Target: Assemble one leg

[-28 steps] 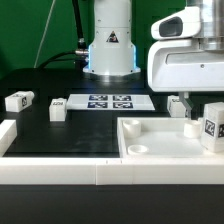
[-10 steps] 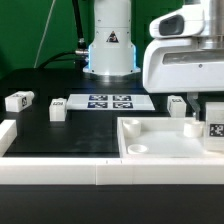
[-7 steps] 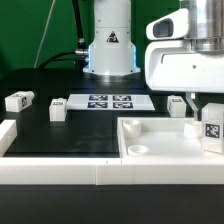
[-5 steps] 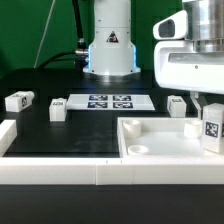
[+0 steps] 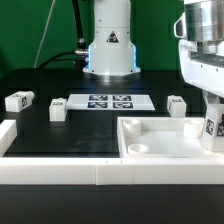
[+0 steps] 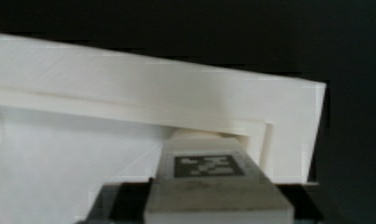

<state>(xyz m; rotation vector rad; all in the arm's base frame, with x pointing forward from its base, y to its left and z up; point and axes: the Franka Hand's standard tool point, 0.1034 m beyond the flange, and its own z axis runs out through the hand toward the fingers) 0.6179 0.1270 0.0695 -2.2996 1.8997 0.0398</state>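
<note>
My gripper point(image 5: 213, 118) is at the exterior view's right edge, shut on a small white leg point(image 5: 212, 127) with a black-and-white tag. It holds the leg upright at the near right corner of the large white tray-like part point(image 5: 165, 147). In the wrist view the leg point(image 6: 208, 178) sits between the two dark fingers point(image 6: 116, 203), its tag facing the camera, and points toward a corner recess of the tray-like part point(image 6: 114, 105). Three more legs lie on the black table: one point(image 5: 17, 101) at the left, one point(image 5: 57, 107) beside the marker board, one point(image 5: 177, 104) behind the tray-like part.
The marker board point(image 5: 105, 101) lies flat at the back centre in front of the robot base point(image 5: 108, 50). A white rail point(image 5: 60, 172) runs along the front edge, with a white block point(image 5: 6, 134) at the front left.
My gripper has closed on the leg and turned in place. The other parts have not moved.
</note>
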